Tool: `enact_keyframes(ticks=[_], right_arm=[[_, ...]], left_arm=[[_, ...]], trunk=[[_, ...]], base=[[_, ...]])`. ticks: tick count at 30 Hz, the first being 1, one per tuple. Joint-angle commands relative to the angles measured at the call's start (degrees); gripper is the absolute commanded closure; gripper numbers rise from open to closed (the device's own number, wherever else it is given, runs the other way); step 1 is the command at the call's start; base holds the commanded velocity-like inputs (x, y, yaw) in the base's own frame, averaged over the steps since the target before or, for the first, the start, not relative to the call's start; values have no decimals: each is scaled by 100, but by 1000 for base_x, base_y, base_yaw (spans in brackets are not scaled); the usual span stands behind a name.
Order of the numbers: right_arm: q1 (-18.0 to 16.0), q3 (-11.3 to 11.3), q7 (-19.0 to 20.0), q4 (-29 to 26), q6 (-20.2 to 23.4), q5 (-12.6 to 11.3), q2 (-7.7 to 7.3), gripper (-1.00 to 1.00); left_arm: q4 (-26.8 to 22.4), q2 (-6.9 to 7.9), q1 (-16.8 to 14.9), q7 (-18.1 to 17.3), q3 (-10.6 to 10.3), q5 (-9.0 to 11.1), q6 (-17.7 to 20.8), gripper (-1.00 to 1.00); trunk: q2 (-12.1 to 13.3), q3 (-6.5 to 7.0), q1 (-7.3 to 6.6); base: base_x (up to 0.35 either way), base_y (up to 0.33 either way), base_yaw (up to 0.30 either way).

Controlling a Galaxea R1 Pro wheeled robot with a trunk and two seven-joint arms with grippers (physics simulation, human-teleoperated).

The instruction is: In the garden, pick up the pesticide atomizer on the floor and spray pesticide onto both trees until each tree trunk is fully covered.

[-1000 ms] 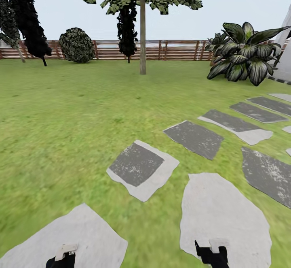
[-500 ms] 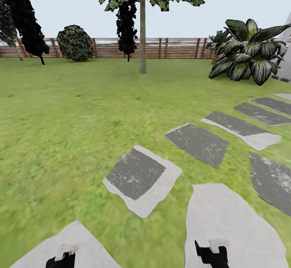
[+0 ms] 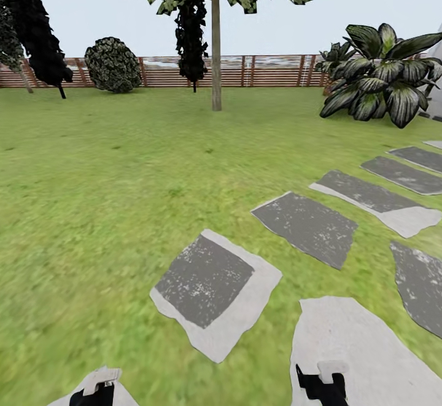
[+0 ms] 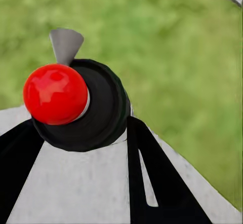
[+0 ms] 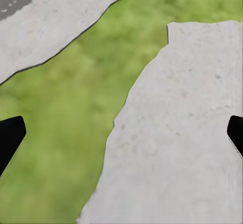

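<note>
Outdoors, head view: green lawn [image 3: 104, 197] runs to a brown horizontal-slat wooden fence [image 3: 264, 72] under a pale sky. Stepping stones cross the grass on the robot's right; the nearest complete slab [image 3: 215, 289] has a dark grey centre and a pale rim, and further dark slabs [image 3: 307, 225] trail toward the right edge. A pale stone [image 3: 362, 357] lies under the right arm.

One tree stands mid-lawn, with a thin straight grey-brown tree trunk [image 3: 216, 56] and jagged foliage above. Dark conifer-like trees [image 3: 34, 26] stand at far left, a round bush [image 3: 113, 65] sits against the fence, and a broad-leaved plant [image 3: 383, 75] sits at right.

Left wrist view: the pesticide atomizer [image 4: 81, 105] is clamped between the black fingers [image 4: 152, 183] of the left gripper [image 4: 76, 148]. Its red top faces the camera on a dark round body, with a grey nozzle piece above. The label cannot be seen from this angle; no writing is readable anywhere.

Right wrist view: the right gripper [image 5: 121, 133] is spread wide, fingertips [image 5: 9, 135] at the two frame edges, nothing between them. Below lie pale stone and grass.
</note>
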Motion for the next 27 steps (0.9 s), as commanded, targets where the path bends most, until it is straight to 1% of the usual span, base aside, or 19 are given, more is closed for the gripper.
enact_keyframes(ticks=[1,20,27], right_arm=[[-3,1,-1,5,-17,10,-1,-100],[-3,0,11,-1,-17,10,-11,-100],[-3,0,16,-4,-17,10,-18,-100]], left_arm=[[5,0,-3,2,2,15,-19,100],[2,4,-3,0,2,9,-19,100],[-2,11,-3,0,2,8,-19,100]], trunk=[[-2,-5,2],[-2,-4,2],[-2,39,2]], base=[[339,0,0],[339,0,0],[339,0,0]])
